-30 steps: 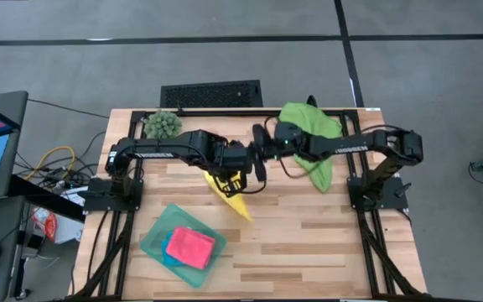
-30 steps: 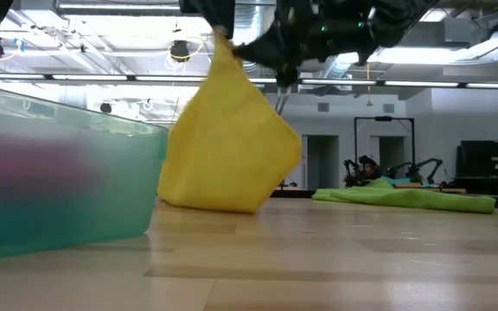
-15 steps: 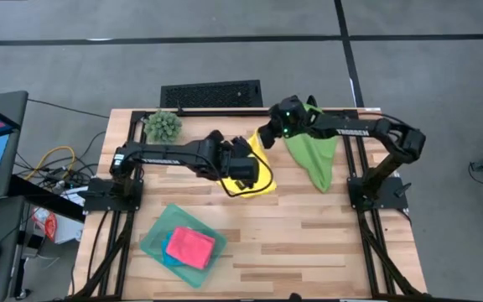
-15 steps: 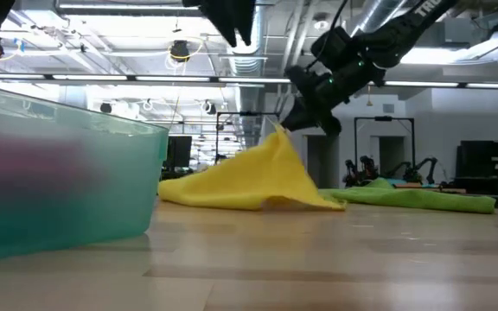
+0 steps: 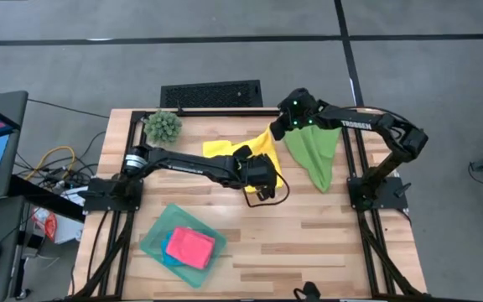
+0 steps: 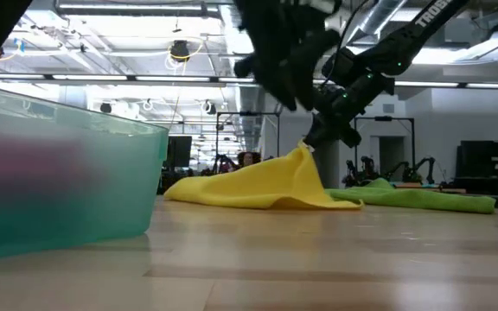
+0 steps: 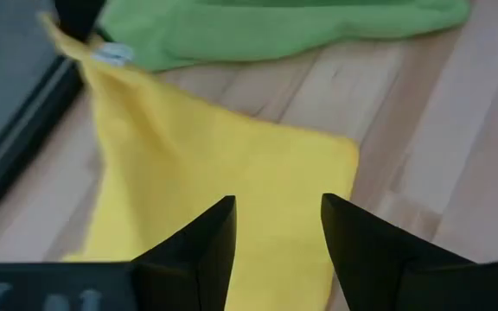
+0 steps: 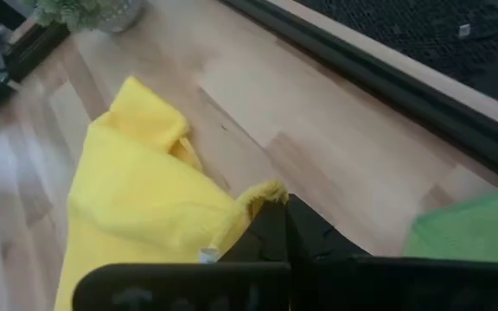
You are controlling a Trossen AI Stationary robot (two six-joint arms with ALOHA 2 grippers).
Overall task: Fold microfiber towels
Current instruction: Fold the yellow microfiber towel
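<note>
The yellow towel [image 5: 243, 155], which hung bunched in the air between both grippers a second ago, now lies spread on the wooden surface [image 5: 309, 235] near its back edge. The left gripper [image 5: 263, 186] has let go; its jaws stand apart and empty above the towel's near edge. The right gripper [image 5: 280, 132] has moved back and keeps its jaws pinched on one raised corner. The green towel [image 5: 313, 151] lies just beside. The pink towel [image 5: 189, 247] rests in the teal tray [image 5: 153, 243].
</note>
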